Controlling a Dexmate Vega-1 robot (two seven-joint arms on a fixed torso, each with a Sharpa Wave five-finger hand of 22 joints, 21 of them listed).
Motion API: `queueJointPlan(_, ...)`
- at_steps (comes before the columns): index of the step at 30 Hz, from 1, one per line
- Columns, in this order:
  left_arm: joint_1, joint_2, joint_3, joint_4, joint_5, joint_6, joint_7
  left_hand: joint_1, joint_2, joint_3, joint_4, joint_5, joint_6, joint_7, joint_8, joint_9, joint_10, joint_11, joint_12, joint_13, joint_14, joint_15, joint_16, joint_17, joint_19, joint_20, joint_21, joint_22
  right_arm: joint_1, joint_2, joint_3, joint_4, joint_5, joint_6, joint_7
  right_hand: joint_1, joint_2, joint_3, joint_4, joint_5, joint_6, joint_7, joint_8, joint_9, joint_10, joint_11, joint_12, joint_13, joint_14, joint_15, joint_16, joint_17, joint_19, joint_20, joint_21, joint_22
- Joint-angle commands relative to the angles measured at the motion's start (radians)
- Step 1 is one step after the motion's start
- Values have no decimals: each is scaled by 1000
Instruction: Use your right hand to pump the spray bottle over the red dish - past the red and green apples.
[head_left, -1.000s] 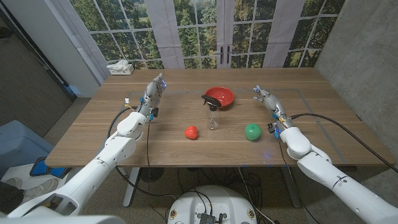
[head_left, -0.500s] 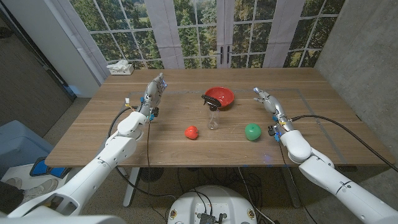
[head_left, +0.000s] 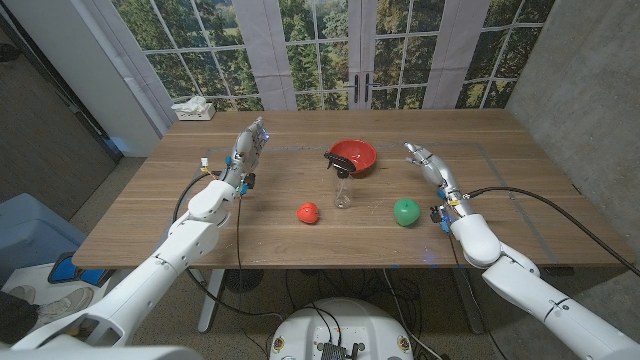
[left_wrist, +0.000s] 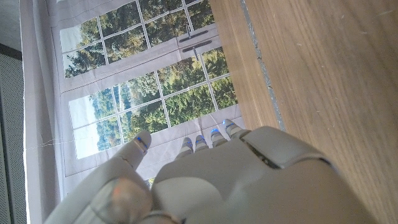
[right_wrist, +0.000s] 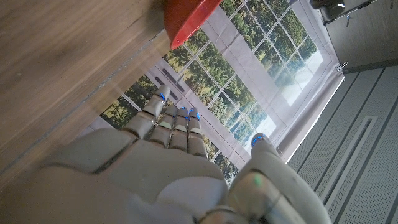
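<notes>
My right hand (head_left: 424, 160), fingers spread and empty, hovers right of the spray bottle (head_left: 342, 184) standing just near of the red dish (head_left: 354, 155); a careless reach could topple the bottle or roll the green apple (head_left: 405, 211).

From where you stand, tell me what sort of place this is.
Probably an office or lab room set up for robot trials: a wooden table with staged props, a red dish and spray bottle, a printed backdrop of French doors and trees, cables along both arms.

Clear spray bottle (head_left: 342, 182) stands upright just before the red dish (head_left: 354, 155), between both apples.
</notes>
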Motion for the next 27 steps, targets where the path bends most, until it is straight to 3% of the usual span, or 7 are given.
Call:
queueJointPlan(1, 13, 4, -8, -12, -11, -9, -8, 0, 77, 3, -5, 4, -1, -1, 4, 5, -73, 1, 2, 2, -114, -74, 0, 3, -6, -94, -3, 3, -26, -1, 3, -32, -59, 11, -21, -12, -1, 1, -10, 4, 8, -2, 6, 3, 9, -2, 8, 2, 8, -5, 5, 3, 6, -2, -1, 2)
queueJointPlan(19, 25, 7, -18, -16, -23, -25, -22, -1, 77, 5, -7, 4, -3, -2, 3, 5, -74, 1, 1, 2, -113, -73, 0, 2, -4, -92, -8, 3, -65, -15, -9, -108, -151, -53, -37, -8, 24, 9, -17, 8, 9, -4, 3, 3, 10, -3, 6, -2, 9, -8, 8, -1, -1, 9, -15, 2)
queueJointPlan(27, 29, 11, -19, -19, -24, -27, -27, -2, 77, 5, -9, 3, -4, -1, 2, 5, -74, 2, 1, 2, -113, -72, 0, 2, -2, -91, -11, 3, -75, -18, -17, -123, -207, -67, -63, -9, 18, 6, -22, 7, 4, -2, 0, 3, 10, -2, 5, -3, 4, -7, 6, -4, -3, 9, -19, 2)
